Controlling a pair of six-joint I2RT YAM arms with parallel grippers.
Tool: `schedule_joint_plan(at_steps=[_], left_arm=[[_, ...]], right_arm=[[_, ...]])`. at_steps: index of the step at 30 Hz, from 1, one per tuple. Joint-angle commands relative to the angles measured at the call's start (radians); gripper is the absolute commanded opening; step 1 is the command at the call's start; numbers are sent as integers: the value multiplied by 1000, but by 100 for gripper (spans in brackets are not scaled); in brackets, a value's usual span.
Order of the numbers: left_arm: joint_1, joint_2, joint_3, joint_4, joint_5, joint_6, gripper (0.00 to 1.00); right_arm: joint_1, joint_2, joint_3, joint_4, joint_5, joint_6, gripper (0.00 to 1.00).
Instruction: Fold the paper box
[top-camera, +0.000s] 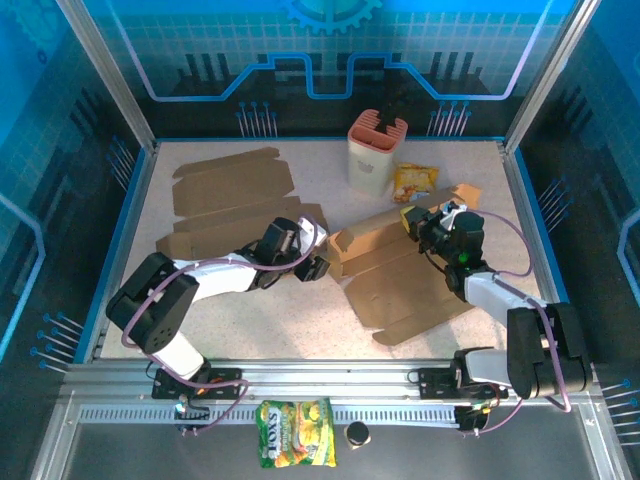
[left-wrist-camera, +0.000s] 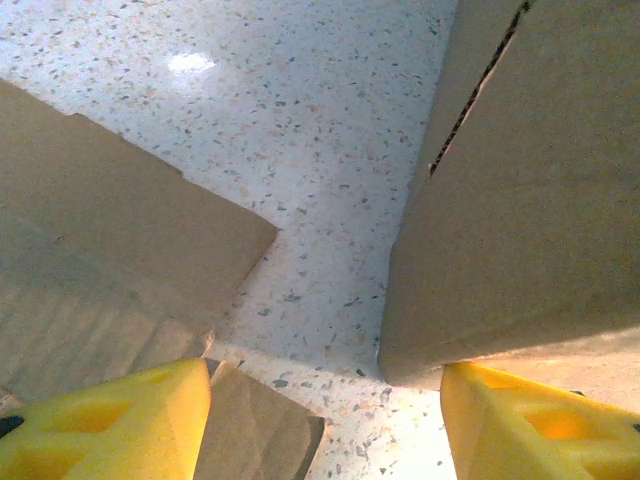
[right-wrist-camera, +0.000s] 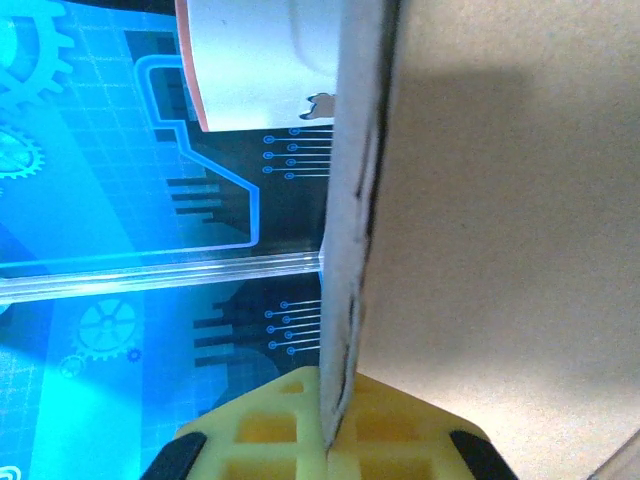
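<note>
On the speckled white table (top-camera: 300, 320), a little right of centre, the brown cardboard paper box (top-camera: 400, 290) lies mostly unfolded. Its wide panels are flat on the surface and one long panel (top-camera: 372, 226) along its far edge is raised. My right gripper (top-camera: 413, 223) sits near the middle of that raised panel. From my right wrist I see the cardboard's thin edge (right-wrist-camera: 345, 250) running down between my yellow foam pads (right-wrist-camera: 265, 435), which are pressed together on it. The panel's broad brown face (right-wrist-camera: 510, 260) stands to the right of that edge. Beyond it are a cream tub with a pink rim (right-wrist-camera: 250, 60) and the blue printed backdrop (right-wrist-camera: 90, 150).

My left gripper (top-camera: 320, 268) is low at the paper box's left corner, just beside it. From my left wrist the jaws stand apart. One yellow finger (left-wrist-camera: 100, 430) is at the lower left, above a flap of flat cardboard. The other is at the lower right, directly under the box's lifted corner (left-wrist-camera: 520, 200); I cannot tell whether it touches. Between them I see speckled table top (left-wrist-camera: 300, 120) and a cardboard flap lying flat.

A stack of flat brown cardboard sheets (top-camera: 230, 190) lies at the far left of the table, reaching in under my left arm (left-wrist-camera: 100, 260). The cream tub (top-camera: 375, 160) stands at the back, with a yellow snack packet (top-camera: 413, 182) just beside it and near the paper box's far right end. On the near rail lie a green-and-yellow snack bag (top-camera: 296, 447) and, just beside it, a small dark round object (top-camera: 356, 433).
</note>
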Motion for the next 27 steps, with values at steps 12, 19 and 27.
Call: schedule_joint_plan(at_steps=[12,19,27], left_arm=[[-99,34,34,68,-5,13,64],[-108,1,42,133,-53,-79,64],[-104,-24,57,208,-81,-198,62]], right_arm=[[19,-13,-17,24,-10,2,0],[26,-6,-5,46,14,32,0],[42,-14,-9,76,73,94,0]])
